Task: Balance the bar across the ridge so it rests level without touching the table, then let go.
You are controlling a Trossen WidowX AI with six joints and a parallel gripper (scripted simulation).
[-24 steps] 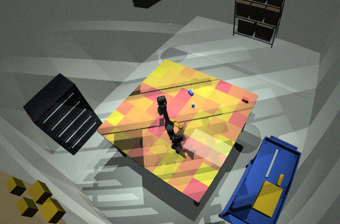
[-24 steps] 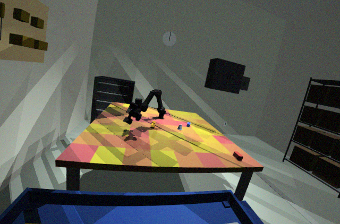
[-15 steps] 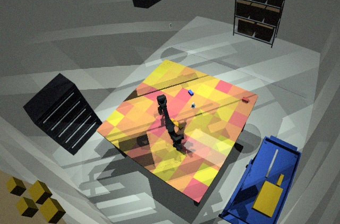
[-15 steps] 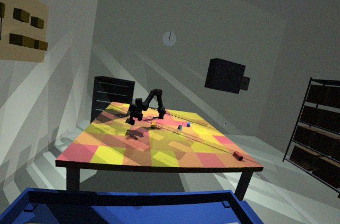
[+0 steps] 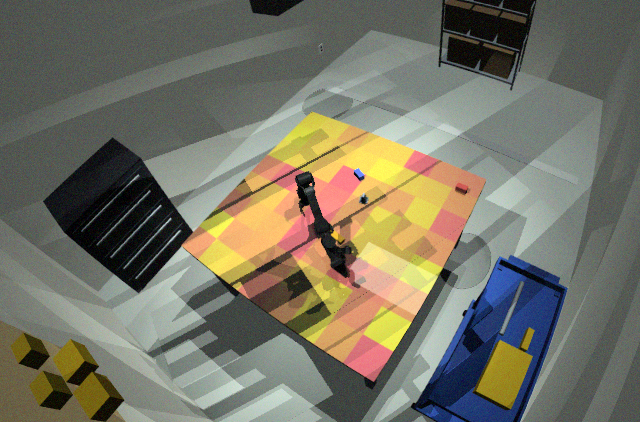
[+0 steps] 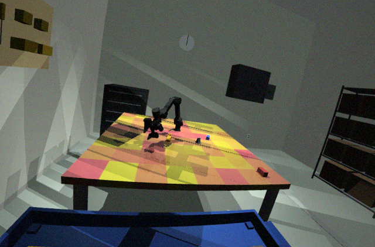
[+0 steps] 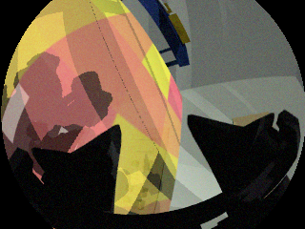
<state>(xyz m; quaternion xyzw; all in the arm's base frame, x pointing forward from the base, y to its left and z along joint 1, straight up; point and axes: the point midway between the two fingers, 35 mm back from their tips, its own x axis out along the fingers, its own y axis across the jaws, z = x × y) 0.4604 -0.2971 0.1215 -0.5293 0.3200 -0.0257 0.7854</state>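
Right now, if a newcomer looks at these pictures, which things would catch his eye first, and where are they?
Probably the patchwork tabletop in yellow, orange and pink comes first, with the black robot arm standing on it and reaching out above its surface. Next may be the blue tray-like cart beside the table, where the top view shows a flat yellow box inside.

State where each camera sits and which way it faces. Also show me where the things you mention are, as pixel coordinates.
Top: high above the table (image 5: 392, 339) (image 6: 120, 179) (image 7: 91, 43), tilted down across it; the whole arm (image 5: 316, 210) (image 6: 168, 107) shows.
Exterior: beyond the blue cart (image 5: 553, 324) (image 6: 142, 212) (image 7: 164, 30), facing the table and the clock wall; the whole arm shows.
Wrist: on the arm, looking past the open claw (image 5: 351, 277) (image 6: 149, 135) (image 7: 153, 121) over table and floor; both fingers show.
Top and exterior share the red block (image 5: 461, 187) (image 6: 262, 171).
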